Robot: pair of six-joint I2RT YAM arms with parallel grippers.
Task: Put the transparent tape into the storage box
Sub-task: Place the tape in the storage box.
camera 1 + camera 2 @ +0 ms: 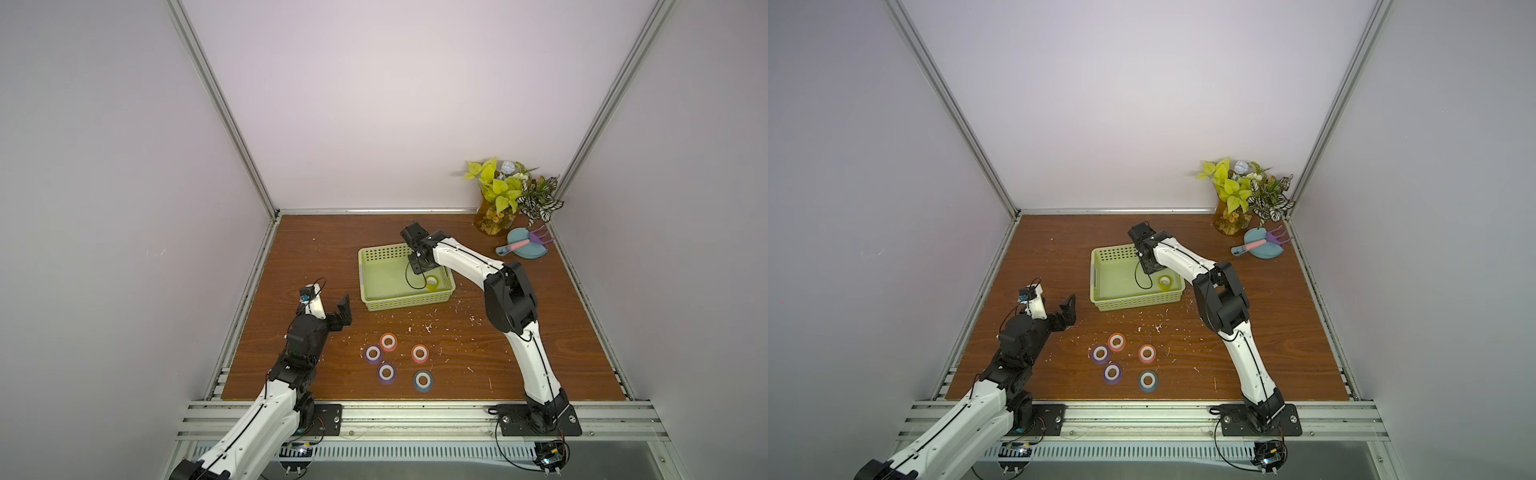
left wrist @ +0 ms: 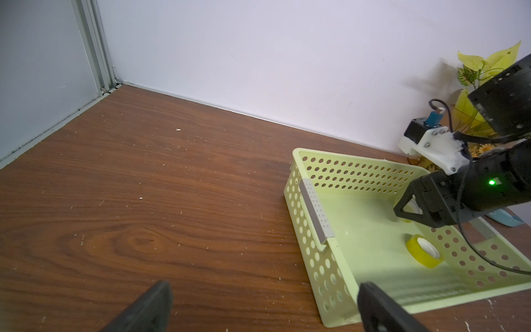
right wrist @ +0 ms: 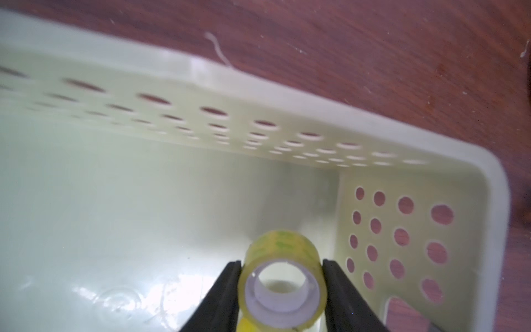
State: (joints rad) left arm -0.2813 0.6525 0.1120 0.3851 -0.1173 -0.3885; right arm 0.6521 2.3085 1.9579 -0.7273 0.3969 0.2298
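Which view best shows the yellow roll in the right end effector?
The right wrist view: the held yellow roll fills the foreground, clamped between both fingers of the right end effector inside the storage box. The left wrist view shows only a sliver behind the end effector; in both top views the right arm hides it.

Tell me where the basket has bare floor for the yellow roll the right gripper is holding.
The storage box floor is bare from its left wall to the middle. Crowded: the near right corner, where another yellow roll lies next to the right gripper and its held roll.
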